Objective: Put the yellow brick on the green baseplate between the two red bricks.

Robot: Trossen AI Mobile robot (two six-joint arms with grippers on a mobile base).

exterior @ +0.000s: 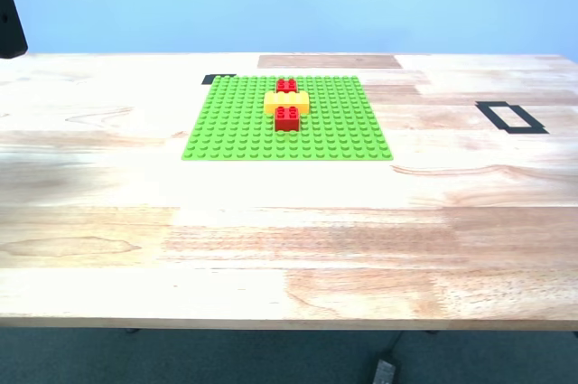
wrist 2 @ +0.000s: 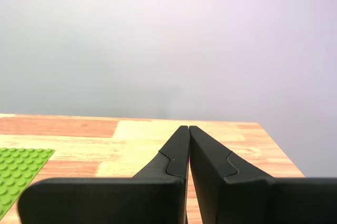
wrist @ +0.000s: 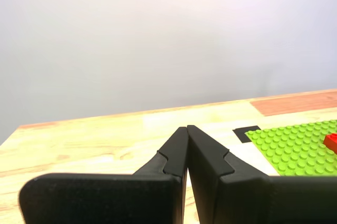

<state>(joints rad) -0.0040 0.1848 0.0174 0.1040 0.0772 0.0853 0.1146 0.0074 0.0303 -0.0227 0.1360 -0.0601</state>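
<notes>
The green baseplate [exterior: 287,120] lies on the wooden table toward the far middle. The yellow brick [exterior: 286,102] sits on it, lying crosswise between the two red bricks, one behind [exterior: 286,86] and one in front [exterior: 287,118], all touching in a row. My first gripper [wrist: 187,128] is shut and empty, held above the table off a corner of the baseplate [wrist: 295,147], where a red brick's edge [wrist: 331,142] shows. My second gripper [wrist 2: 188,128] is shut and empty, with a baseplate corner [wrist 2: 18,168] to one side. Neither gripper shows in the exterior view.
A black tape rectangle outline [exterior: 511,117] is on the table at the exterior view's right. A black tape mark [exterior: 217,79] lies at the baseplate's far corner, also in the first wrist view [wrist: 246,133]. A dark object [exterior: 9,27] sits at the exterior view's left edge.
</notes>
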